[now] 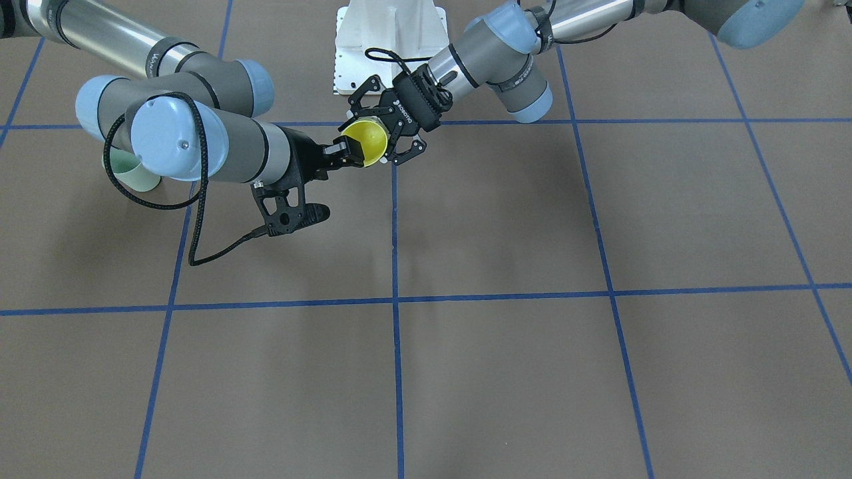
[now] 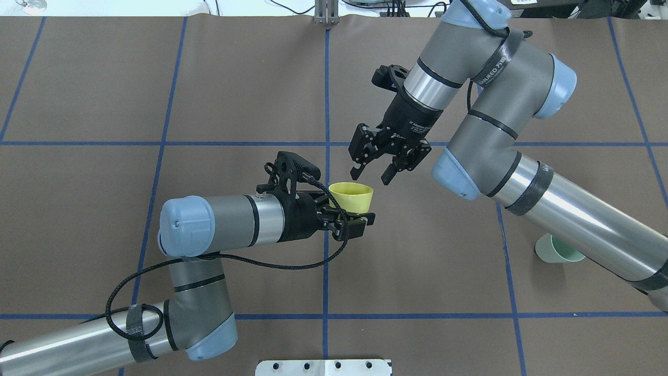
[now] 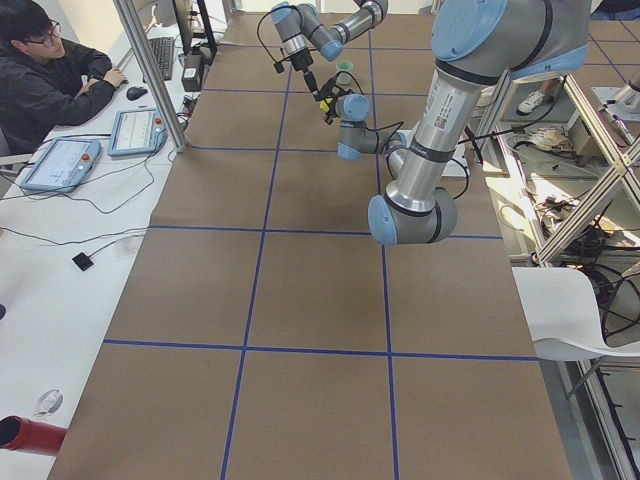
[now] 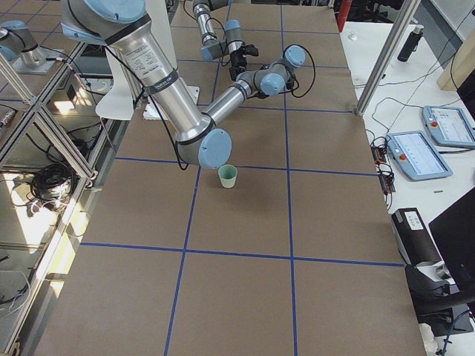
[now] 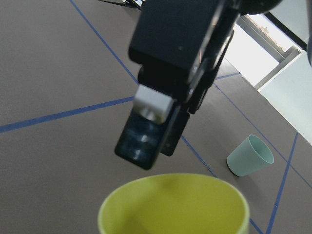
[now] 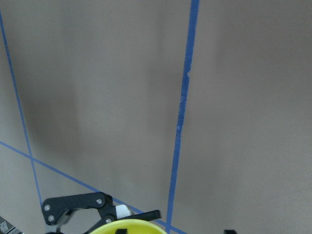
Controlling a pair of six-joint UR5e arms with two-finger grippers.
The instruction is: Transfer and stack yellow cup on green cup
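The yellow cup [image 2: 352,194] is held in the air, mouth up, over the middle of the table. My left gripper [image 2: 357,219] reaches in slanting down from the left and is shut on the cup's body; its fingers span the cup in the front view [image 1: 373,133]. My right gripper [image 2: 374,175] is open and points down at the cup's rim [image 1: 343,154]; I cannot tell whether it touches. One of its fingers [image 5: 146,136] hangs just over the cup [image 5: 175,204]. The green cup [image 2: 557,251] stands upright on the table under my right forearm, also in the front view [image 1: 133,174].
The brown table mat is marked with blue tape lines [image 2: 326,104]. The white base plate [image 2: 323,366] is at the robot's edge. An operator [image 3: 50,70] sits at a desk with tablets beside the table's far side.
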